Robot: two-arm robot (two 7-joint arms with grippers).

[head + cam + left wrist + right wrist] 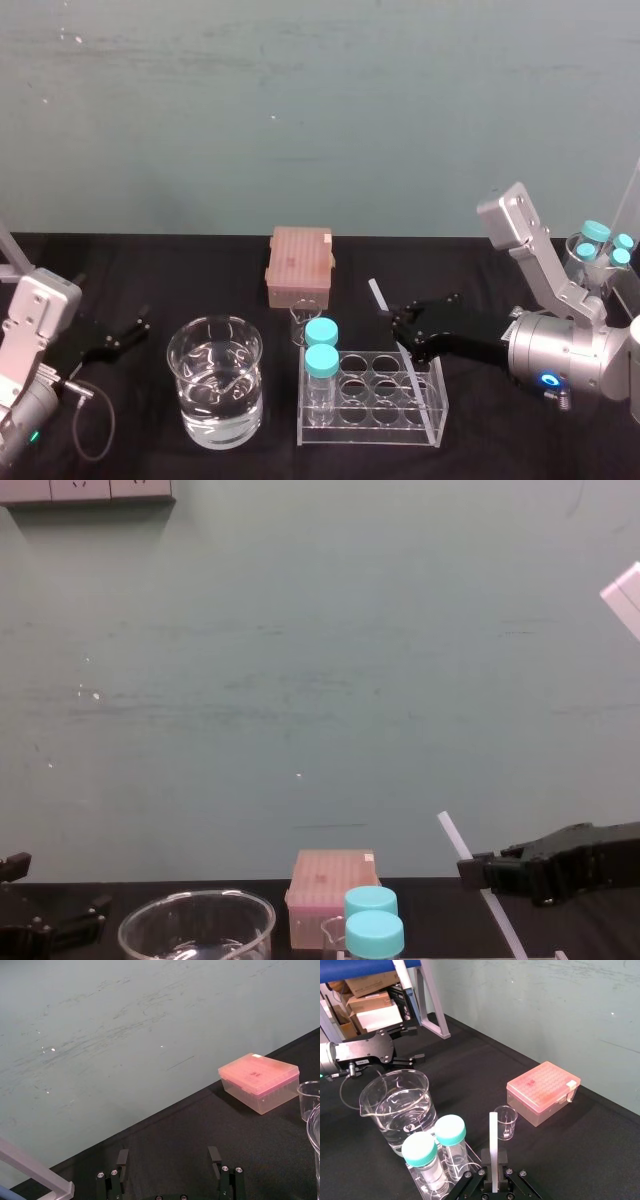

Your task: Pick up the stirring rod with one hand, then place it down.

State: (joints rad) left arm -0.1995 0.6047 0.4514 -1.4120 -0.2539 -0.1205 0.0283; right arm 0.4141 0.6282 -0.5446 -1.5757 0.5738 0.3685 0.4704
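Observation:
The stirring rod is a thin white stick that slants from upper left down over the right side of the clear rack. My right gripper, black with blocky jaws, is shut on it near its upper part. In the right wrist view the rod stands pinched between the two fingers. From the chest the rod sticks up and left out of the right gripper. My left gripper rests at the table's left, open and holding nothing, its fingers wide apart.
A water-filled beaker stands front left. Two blue-capped bottles sit in the rack's left end. Behind them are a small glass beaker and a pink lidded box. More blue-capped bottles stand far right.

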